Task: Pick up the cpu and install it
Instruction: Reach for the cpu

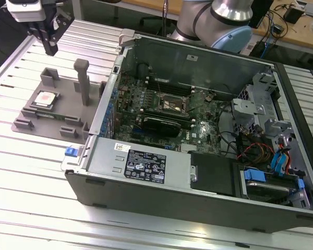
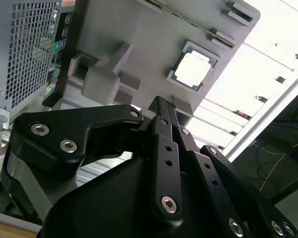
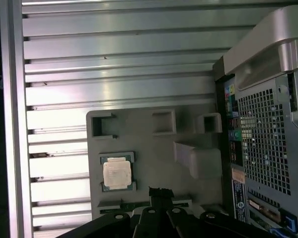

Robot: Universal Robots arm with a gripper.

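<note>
Presently the gripper [image 1: 50, 48] hangs above one edge of the grey fixture tray [image 1: 68, 112], fingers pressed together and grasping nothing. The cpu [image 1: 45, 98] lies flat in its recess on that tray; in the second wrist view the cpu [image 2: 192, 69] sits beyond the fingertips, untouched. Hazards noted: a descent with the fingers closed would likely strike the metal top plate rather than straddle it. A skewed approach could jam a fingertip on the recess walls. The upright post [image 1: 82, 80] near the chip invites collision. The socket [image 1: 169, 102] stands well apart inside the open computer case [image 1: 146, 166].
</note>
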